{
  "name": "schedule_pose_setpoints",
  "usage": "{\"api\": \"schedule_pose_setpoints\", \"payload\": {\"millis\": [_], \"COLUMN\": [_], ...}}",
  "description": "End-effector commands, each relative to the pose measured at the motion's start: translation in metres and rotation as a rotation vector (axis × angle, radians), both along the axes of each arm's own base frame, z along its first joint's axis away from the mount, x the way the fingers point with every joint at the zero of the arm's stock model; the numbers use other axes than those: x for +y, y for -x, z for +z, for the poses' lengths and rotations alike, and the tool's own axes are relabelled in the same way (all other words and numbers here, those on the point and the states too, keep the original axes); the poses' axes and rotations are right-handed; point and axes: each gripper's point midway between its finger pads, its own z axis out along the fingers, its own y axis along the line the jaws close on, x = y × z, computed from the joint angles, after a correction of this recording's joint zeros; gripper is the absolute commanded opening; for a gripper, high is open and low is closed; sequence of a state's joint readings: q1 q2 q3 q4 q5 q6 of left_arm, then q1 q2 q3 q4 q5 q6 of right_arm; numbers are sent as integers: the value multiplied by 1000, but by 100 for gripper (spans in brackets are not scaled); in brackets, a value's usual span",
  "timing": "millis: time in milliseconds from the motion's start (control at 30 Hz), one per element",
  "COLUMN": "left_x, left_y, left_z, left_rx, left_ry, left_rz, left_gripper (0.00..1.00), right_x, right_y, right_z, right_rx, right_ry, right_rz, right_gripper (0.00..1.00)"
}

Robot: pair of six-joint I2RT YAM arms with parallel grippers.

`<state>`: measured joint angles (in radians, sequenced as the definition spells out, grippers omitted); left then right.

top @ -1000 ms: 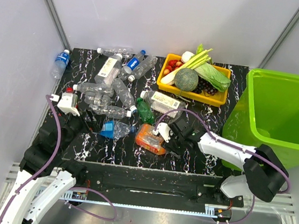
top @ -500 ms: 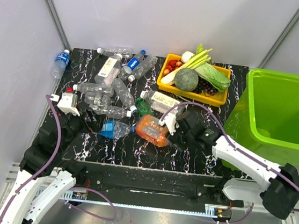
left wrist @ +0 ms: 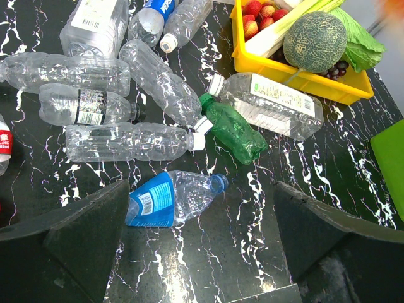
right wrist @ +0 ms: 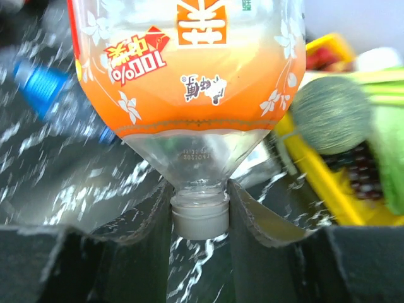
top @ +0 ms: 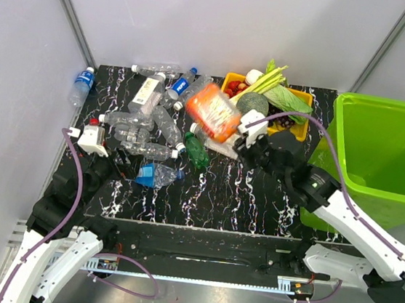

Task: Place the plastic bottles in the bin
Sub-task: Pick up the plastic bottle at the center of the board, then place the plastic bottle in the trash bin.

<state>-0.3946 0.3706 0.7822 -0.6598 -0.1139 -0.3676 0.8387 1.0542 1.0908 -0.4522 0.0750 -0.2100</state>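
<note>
- Right end effector (right wrist: 199, 205) clamps the orange bottle (top: 213, 111) by its neck, holding it in the air near the yellow tray (left wrist: 315, 85).
- Left end effector (left wrist: 202, 246) gapes wide over clear bottles (left wrist: 126, 140) on the counter (top: 256, 194).

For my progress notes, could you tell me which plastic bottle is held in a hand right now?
The orange-labelled bottle, gripped at its neck by the right hand; the other bottles lie loose, in no hand.
</note>
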Motion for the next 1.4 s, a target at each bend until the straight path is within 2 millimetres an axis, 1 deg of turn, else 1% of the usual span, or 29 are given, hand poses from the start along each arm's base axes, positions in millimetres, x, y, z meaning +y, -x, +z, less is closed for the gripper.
{"api": "schedule_pose_setpoints", "payload": {"millis": [0, 33, 133, 267, 333, 433, 533, 633, 700, 833, 900, 1000, 1033, 1133, 1200, 1367], "left_x": [3, 3, 3, 2, 2, 1, 2, 2, 1, 0, 0, -1, -1, -1, 0, -1], "left_y": [-3, -3, -3, -4, -4, -4, -4, -4, -4, -4, -4, -4, -4, -4, -3, -5], "left_z": [4, 4, 4, 3, 3, 3, 3, 3, 3, 3, 3, 3, 3, 3, 3, 2], "left_rx": [-19, -17, -17, -13, -12, -12, -13, -14, -14, -12, -10, -11, -11, -10, -10, -7], "left_ry": [6, 7, 7, 6, 4, 7, 6, 8, 7, 8, 8, 9, 9, 9, 8, 7], "left_rz": [23, 24, 24, 19, 19, 18, 19, 20, 14, 10, 9, 7, 7, 7, 7, 7], "left_gripper": [99, 99, 99, 99, 99, 99, 99, 99, 99, 99, 99, 99, 99, 99, 99, 99], "right_x": [-46, -64, -105, -160, -184, -223, -258, -283, -294, -303, -308, -308, -308, -309, -310, -308], "right_y": [-37, -41, -41, -38, -32, -20, -3, 15, 26, 38, 44, 44, 44, 46, 47, 45], "right_z": [130, 143, 177, 209, 218, 223, 220, 215, 209, 193, 185, 174, 172, 171, 171, 174], "right_rx": [-331, -379, -486, -578, -600, -622, -632, -632, -625, -622, -615, -609, -609, -594, -592, -583], "right_ry": [-283, -289, -317, -270, -246, -184, -111, -68, -51, -59, -71, -63, -71, -80, -72, -58], "right_rz": [-342, -431, -614, -850, -931, -1064, -1179, -1258, -1292, -1303, -1319, -1317, -1313, -1317, -1323, -1316], "right_gripper": [22, 22, 22, 23, 25, 25, 26, 27, 27, 29, 33, 42, 47, 59, 64, 68]}}
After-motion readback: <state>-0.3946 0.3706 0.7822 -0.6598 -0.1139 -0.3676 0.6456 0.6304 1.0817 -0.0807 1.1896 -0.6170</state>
